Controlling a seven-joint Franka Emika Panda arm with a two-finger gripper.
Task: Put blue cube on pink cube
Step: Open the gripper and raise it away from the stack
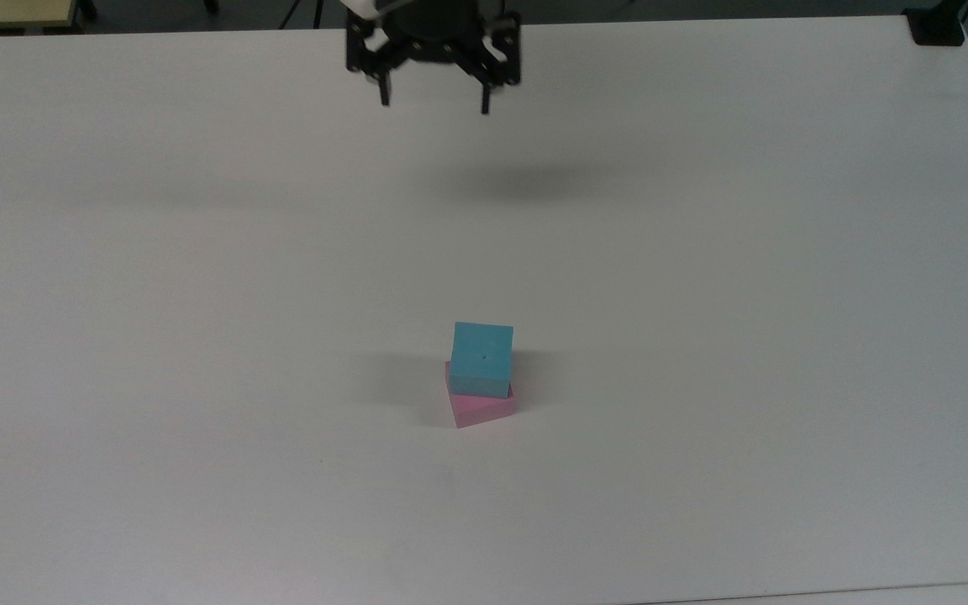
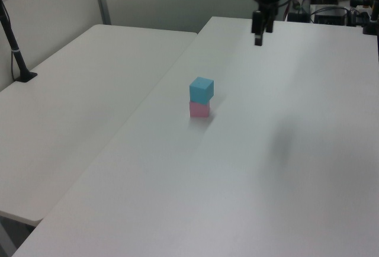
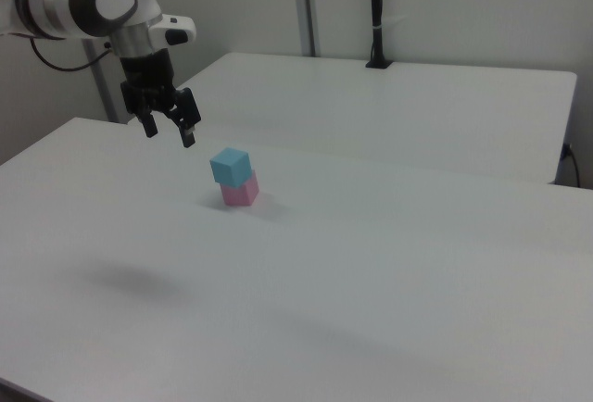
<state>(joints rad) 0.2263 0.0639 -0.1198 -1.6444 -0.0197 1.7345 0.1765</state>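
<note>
The blue cube (image 1: 482, 359) sits on the pink cube (image 1: 484, 407), turned a little askew to it, near the middle of the desk (image 1: 198, 252) and somewhat toward the top view's near edge. My gripper (image 1: 434, 99) hangs high, well apart from the stack, close to the desk's far edge in the top view, jaws spread and holding nothing. I judge the stacking done; the next move calls only for keeping clear of the stack.
</note>
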